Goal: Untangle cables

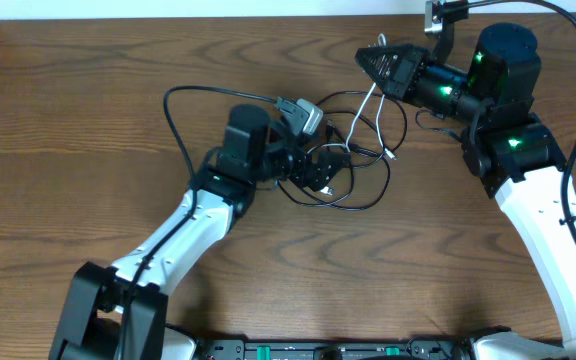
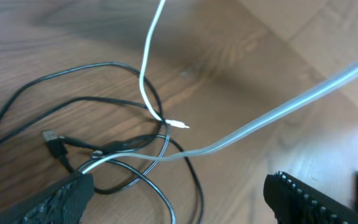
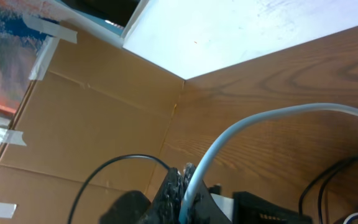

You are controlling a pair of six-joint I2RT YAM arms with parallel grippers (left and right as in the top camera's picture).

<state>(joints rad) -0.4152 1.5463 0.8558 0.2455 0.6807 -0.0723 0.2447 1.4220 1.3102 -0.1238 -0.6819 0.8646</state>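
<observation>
The right end effector (image 3: 183,182) pinches the white cable (image 1: 367,102) a little right of centre, near the back. The left end effector (image 2: 179,186) hangs wide over black cables (image 2: 129,144).

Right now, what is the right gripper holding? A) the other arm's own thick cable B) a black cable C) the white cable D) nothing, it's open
C: in the right wrist view the white cable comes out from between the closed fingers of the right gripper.
</observation>
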